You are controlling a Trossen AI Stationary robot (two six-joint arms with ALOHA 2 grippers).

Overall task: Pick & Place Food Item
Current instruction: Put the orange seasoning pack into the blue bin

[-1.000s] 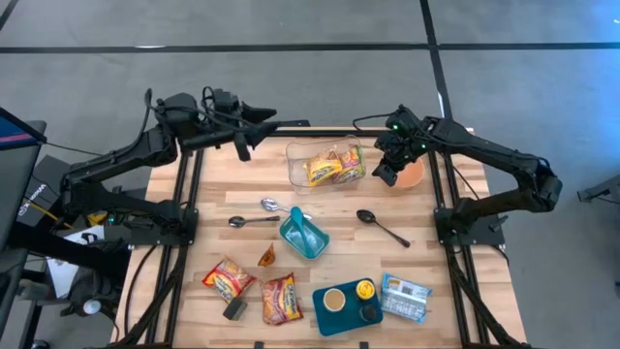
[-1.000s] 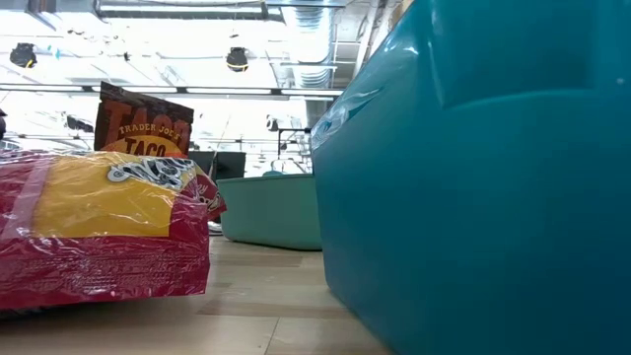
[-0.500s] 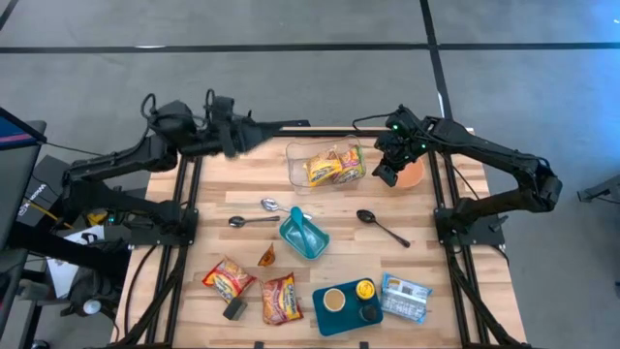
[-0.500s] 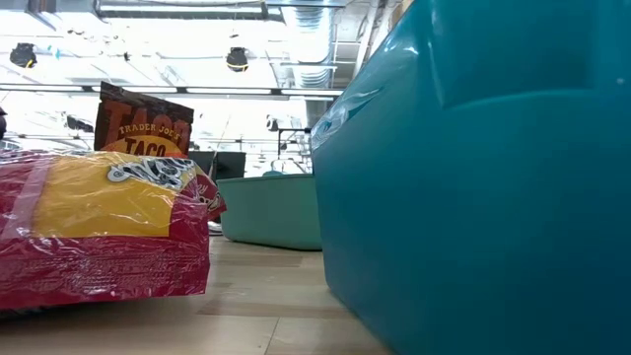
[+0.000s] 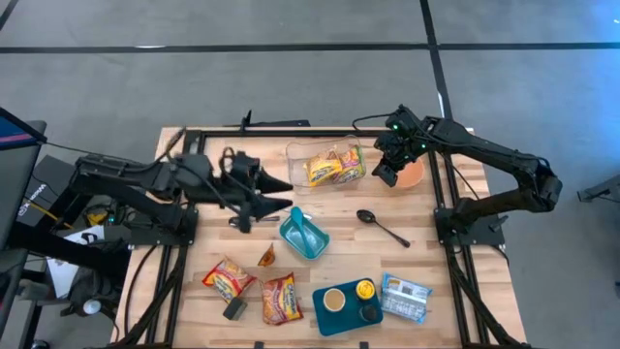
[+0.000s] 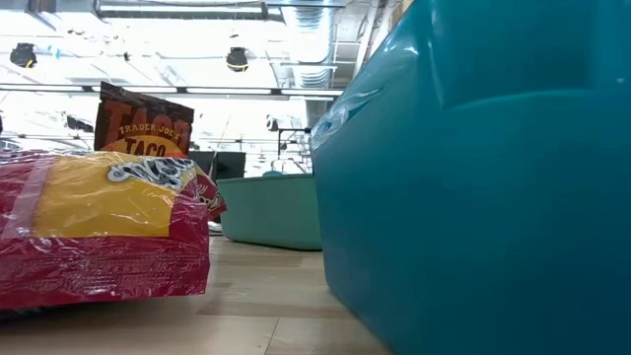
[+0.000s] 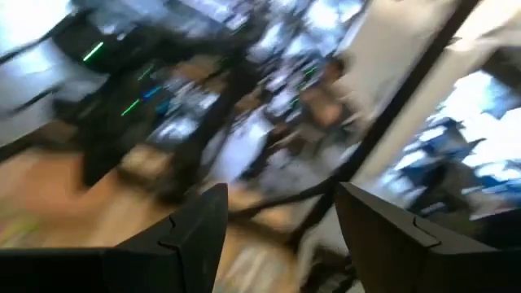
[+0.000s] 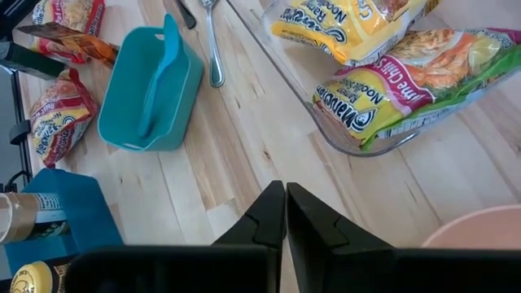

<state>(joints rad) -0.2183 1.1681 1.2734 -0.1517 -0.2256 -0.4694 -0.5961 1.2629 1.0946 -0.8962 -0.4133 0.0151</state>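
In clear container (image 5: 326, 165): yellow noodle packets (image 5: 323, 171)

Even overhead lighting, soft shadows in the high view; ceiling lamps (image 6: 237, 59) glare in the low view, near objects defocused; left wrist view heavily motion-blurred; right wrist view sharp.

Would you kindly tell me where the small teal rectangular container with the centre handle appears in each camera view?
High view: teal rectangular container at table centre, right of the left claw.
Low view: its pale teal side at mid-distance, behind the red noodle packet.
Left wrist view: not in it.
Right wrist view: upper left, beyond the right claw.
Shared landmark: the metal spoon beside it.
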